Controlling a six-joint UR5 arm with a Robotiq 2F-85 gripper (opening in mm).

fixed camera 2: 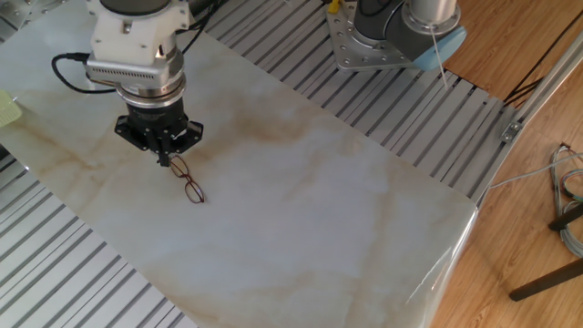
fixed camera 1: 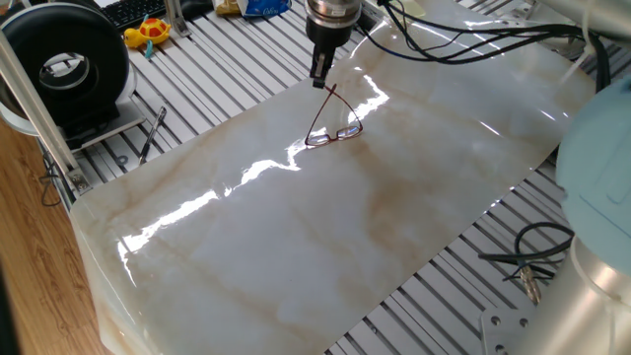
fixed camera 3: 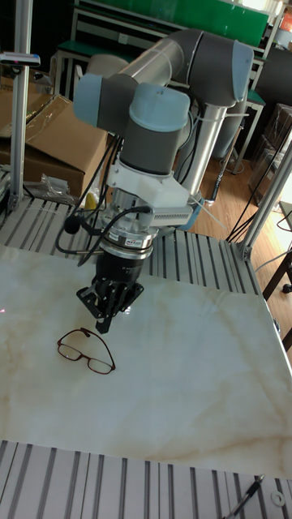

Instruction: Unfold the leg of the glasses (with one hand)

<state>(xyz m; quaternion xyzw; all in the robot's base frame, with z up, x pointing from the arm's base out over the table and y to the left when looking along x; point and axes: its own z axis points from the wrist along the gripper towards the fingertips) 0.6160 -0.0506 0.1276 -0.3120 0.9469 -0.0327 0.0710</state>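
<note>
At the far edge of the marbled surface (fixed camera 1: 296, 247), the claw (fixed camera 1: 319, 79) points straight down with its fingertips drawn close together, above the glasses (fixed camera 1: 333, 131). The dark-red arm lies unheld with the frame, whose front with the two oval lenses rests on the surface just below and in front of the claw. In the tall fixed view the claw (fixed camera 3: 103, 324) stands just over the glasses (fixed camera 3: 85, 349), and the lenses lie flat. By my reading, the leg is already swung well out from the frame, so the unfolding looks mostly done. The claw is holding no leg now; whether the second leg is folded I cannot tell.
</note>
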